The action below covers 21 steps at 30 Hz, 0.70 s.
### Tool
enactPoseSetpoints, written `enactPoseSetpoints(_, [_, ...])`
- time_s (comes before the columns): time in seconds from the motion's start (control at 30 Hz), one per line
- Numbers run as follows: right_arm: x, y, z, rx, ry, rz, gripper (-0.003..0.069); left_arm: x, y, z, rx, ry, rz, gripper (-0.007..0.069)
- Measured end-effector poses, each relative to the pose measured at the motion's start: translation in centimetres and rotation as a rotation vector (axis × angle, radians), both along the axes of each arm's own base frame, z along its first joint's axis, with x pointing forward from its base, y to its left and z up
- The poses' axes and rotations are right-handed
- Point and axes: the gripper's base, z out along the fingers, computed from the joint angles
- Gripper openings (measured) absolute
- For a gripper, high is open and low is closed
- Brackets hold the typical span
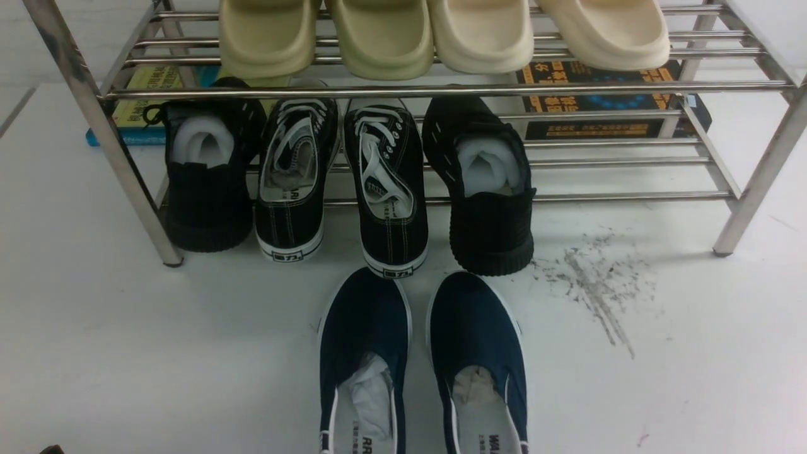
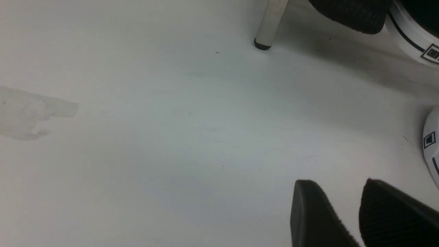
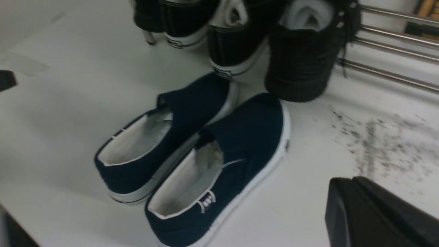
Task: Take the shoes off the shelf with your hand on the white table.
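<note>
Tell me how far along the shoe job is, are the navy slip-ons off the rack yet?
Done: both navy slip-ons sit side by side on the white table, in front of the shelf, toes toward it. In hand: nothing; the right gripper is shut and empty beside them, and the left gripper is open over bare table. Left: apparently nothing but pulling the arms back.

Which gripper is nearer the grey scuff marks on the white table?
Right. The right gripper hovers high up, well short of the scuff marks; the left gripper is across the table, near the shelf's left front leg.
</note>
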Motion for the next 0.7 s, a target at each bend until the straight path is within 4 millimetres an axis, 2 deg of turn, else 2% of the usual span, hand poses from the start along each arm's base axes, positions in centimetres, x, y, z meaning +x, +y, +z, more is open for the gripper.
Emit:
enactPoseSetpoints(0.17, [-0.4,2.0,-2.8,0.053,-0.169,0.163,-0.0006,0.0,0.0,0.0,0.000,0.000,0.000,0.0242])
enactPoseSetpoints(0.4, [-1.0,2.8,-2.7,0.167,-0.222,0.259,-0.0006,0.0,0.0,0.0,0.000,0.000,0.000,0.0242])
enactPoseSetpoints(0.7, [-1.0,2.9,-2.7,0.175,-0.223,0.261,-0.0006,0.0,0.0,0.0,0.000,0.000,0.000,0.0242])
